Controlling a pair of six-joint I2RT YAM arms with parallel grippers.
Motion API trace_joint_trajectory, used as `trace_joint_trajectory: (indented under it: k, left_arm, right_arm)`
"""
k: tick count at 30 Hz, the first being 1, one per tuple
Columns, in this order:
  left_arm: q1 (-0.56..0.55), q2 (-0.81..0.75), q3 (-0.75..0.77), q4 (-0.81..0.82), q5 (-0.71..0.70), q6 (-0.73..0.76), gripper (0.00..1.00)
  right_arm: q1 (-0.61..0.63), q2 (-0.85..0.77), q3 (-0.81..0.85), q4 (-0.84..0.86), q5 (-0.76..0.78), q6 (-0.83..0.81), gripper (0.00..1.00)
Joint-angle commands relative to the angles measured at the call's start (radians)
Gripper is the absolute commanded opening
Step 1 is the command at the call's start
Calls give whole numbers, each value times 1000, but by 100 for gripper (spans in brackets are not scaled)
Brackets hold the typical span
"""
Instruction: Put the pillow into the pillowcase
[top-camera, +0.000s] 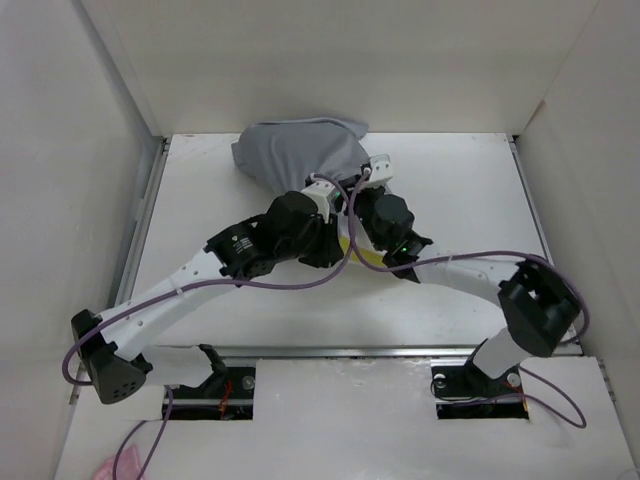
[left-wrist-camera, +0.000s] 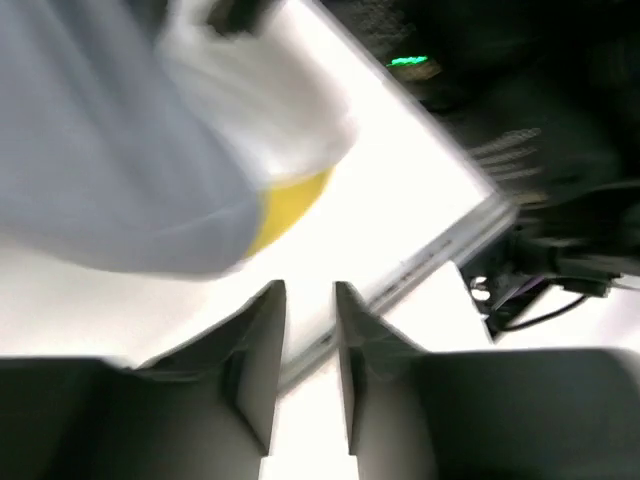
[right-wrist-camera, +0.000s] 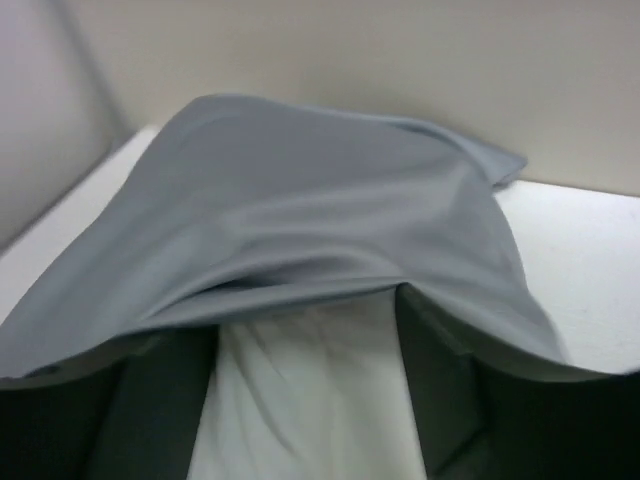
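Observation:
The grey pillowcase (top-camera: 300, 150) lies bunched at the back of the table, and both arms meet over its near end. In the right wrist view the pillowcase (right-wrist-camera: 330, 210) drapes its hem over the tips of my right gripper (right-wrist-camera: 305, 315). That gripper is open, with the white pillow (right-wrist-camera: 300, 400) lying between its fingers. In the left wrist view the pillow (left-wrist-camera: 270, 110) sticks out of the pillowcase (left-wrist-camera: 90, 150), showing its yellow band. My left gripper (left-wrist-camera: 310, 292) hangs clear of both, fingers a narrow gap apart with only table showing between them.
White enclosure walls close in the table (top-camera: 470, 200) on the left, back and right. A metal rail (top-camera: 400, 350) runs along the near edge. Purple cables (top-camera: 300, 283) loop from both arms. The right arm's wrist with a green light (left-wrist-camera: 410, 62) is close beside the left gripper.

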Motion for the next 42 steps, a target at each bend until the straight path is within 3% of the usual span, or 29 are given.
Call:
trace_joint_trajectory:
  k: [1,2,3,5,6,7,12,16,20,23,29,37,39,42]
  left_arm:
    - [-27,-63,54,-88,-7,-75,27]
    - [-27,-63,68,-117,-31,-75,38]
    - [-27,-63,68,-117,-68,-75,59]
    - [-27,-63,90,-139,-100,-75,74]
    - [-27,-63,90,-139,-125,-75,96]
    - [-27,-63,90,-139,-163,-66,100]
    - [4,38,125,-99,-255,-44,100]
    - [27,188,180,-99,-303,-35,100]
    - [38,317,186,-87,-202,-44,100]
    - [38,360,118,-6,-108,-35,100]
    - [120,452,74,42,-171,-53,100]
    - [274,462,143,70,-286,-13,100]
    - [283,424,156,56,-352,23,100]
    - [274,357,133,35,-386,62,100]
  right_arm:
    - [-30,-170,-20,-264,-329,44,78]
    - [-30,-203,-33,-330,-401,73,81]
    - [-30,-262,-33,-464,-434,85,84]
    - [-30,-309,-33,-590,-454,85,87]
    - [-30,-326,-42,-682,-454,85,87]
    - [-30,-357,-57,-713,-427,75,87]
    - [-139,-367,-87,-799,-294,125,92]
    - [-290,-265,8,-876,-383,192,93]
    - [-371,-146,58,-924,-463,228,90]
    - [-371,-95,38,-924,-541,239,84]
    - [-371,-44,-36,-859,-790,228,68]
    - [-188,-59,12,-832,-977,142,67]
    - [-208,-90,36,-873,-956,133,67]
    - [-291,-151,73,-930,-873,171,75]
